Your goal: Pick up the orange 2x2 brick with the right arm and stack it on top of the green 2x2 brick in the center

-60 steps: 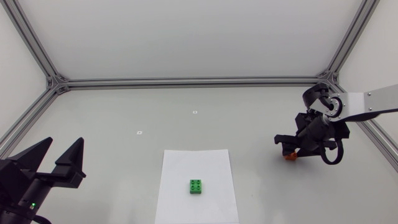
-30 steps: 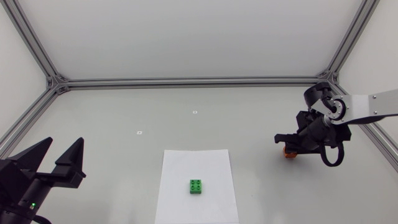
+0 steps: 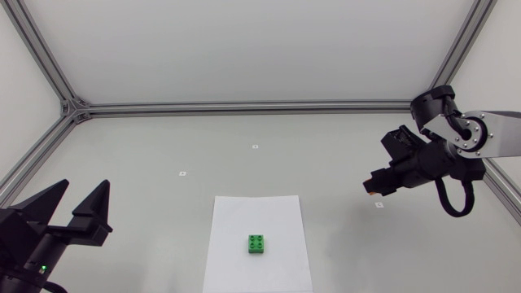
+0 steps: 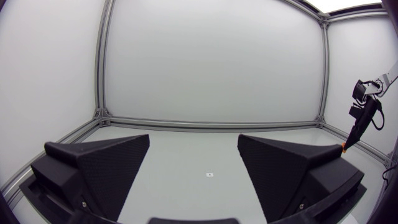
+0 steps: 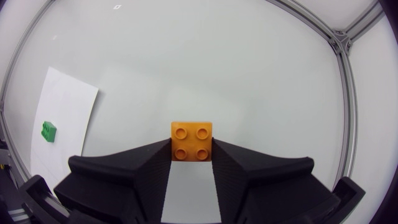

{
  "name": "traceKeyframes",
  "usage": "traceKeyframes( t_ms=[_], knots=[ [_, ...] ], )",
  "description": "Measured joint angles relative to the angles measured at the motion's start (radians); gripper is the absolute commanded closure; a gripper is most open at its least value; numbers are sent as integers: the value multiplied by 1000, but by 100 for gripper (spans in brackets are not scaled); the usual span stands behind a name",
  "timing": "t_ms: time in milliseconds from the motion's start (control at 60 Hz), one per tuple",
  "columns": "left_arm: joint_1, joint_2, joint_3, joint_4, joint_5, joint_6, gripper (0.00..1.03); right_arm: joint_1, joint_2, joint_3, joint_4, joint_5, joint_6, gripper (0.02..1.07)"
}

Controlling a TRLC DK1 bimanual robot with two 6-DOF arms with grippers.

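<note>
The orange 2x2 brick (image 5: 191, 142) sits between the fingers of my right gripper (image 5: 191, 163), studs toward the camera, held off the table. From above only an orange sliver (image 3: 369, 194) shows at the tip of my right gripper (image 3: 376, 188), at the table's right side. The green 2x2 brick (image 3: 257, 243) lies on a white paper sheet (image 3: 257, 220) near the front middle, far to the left of the right gripper; the right wrist view shows the green brick (image 5: 48, 130) on the sheet (image 5: 65, 102) too. My left gripper (image 3: 75, 207) rests open at the front left, its fingers (image 4: 106, 165) holding nothing.
An aluminium frame (image 3: 244, 107) runs along the table's back and sides. Small white markers (image 3: 255, 147) lie on the grey surface, another (image 3: 183, 172) to the left and one (image 3: 378, 205) just below the right gripper.
My right gripper has lifted the orange brick off the table and swung up and slightly right. The left arm has stayed still.
</note>
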State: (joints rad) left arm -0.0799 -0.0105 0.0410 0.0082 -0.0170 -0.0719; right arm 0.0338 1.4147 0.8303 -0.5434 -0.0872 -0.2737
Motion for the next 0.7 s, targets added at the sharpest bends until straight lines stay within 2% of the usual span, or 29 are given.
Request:
traceKeyframes(
  t_ms=[250, 417, 600, 700],
  knots=[
    [0, 0, 0, 0, 0, 0, 4, 191, 13, 11, -116, -43, -192, 79],
    [0, 0, 0, 0, 0, 0, 4, 381, -18, 11, -134, -37, -262, 79],
    [0, 0, 0, 0, 0, 0, 4, 625, -35, 11, -111, 32, -287, 79],
    [0, 0, 0, 0, 0, 0, 4, 725, -24, 16, -99, 36, -302, 79]
  ],
)
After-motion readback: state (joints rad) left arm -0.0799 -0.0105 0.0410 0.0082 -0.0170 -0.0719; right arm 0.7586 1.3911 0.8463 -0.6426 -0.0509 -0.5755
